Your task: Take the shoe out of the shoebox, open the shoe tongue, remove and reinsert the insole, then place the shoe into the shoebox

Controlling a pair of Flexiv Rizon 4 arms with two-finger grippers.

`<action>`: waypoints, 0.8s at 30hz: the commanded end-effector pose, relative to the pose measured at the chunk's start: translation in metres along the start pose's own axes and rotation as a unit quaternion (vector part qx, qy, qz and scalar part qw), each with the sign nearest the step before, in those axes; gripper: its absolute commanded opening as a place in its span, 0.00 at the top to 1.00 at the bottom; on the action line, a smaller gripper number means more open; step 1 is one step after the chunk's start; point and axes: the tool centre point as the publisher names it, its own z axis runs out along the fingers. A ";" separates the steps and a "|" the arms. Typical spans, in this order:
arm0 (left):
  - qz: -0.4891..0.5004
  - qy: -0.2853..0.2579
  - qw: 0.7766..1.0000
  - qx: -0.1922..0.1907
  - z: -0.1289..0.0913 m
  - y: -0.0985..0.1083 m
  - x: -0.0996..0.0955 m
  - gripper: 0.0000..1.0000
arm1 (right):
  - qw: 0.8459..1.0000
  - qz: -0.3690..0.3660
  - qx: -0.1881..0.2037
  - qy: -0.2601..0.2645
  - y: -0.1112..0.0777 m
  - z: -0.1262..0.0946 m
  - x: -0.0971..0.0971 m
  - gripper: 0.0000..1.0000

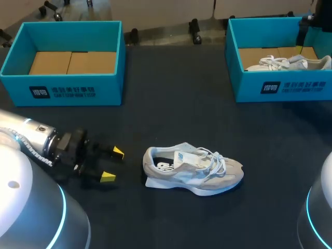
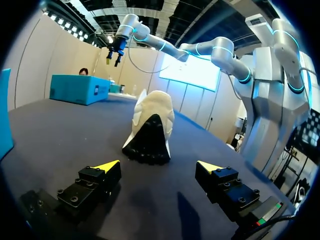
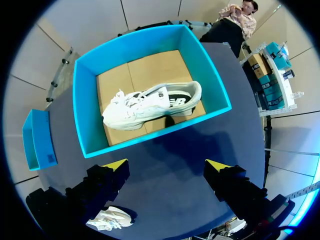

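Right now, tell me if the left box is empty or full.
Empty: the head view shows only cardboard floor inside the left box. One shoe lies on the table, a second shoe in the right box.

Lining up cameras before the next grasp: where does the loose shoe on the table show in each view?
Head view: shoe near the table's middle, heel toward the open left gripper.
Left wrist view: shoe straight ahead of the fingers, heel end nearest.
Right wrist view: shoe small, far below one finger of the right gripper.
Shared landmark: the teal shoebox under the right gripper.
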 end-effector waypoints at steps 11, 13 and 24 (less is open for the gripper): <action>0.021 -0.031 0.999 0.035 0.022 -0.005 0.014 0.00 | 1.000 0.000 -0.001 0.000 -0.001 0.000 0.000 0.00; 0.024 -0.033 0.999 0.035 0.027 -0.005 0.015 0.00 | 1.000 0.000 -0.001 0.000 -0.001 0.000 0.000 0.00; 0.032 -0.042 0.998 0.030 0.044 -0.013 0.007 0.00 | 1.000 0.000 -0.001 0.000 -0.001 0.000 0.000 0.00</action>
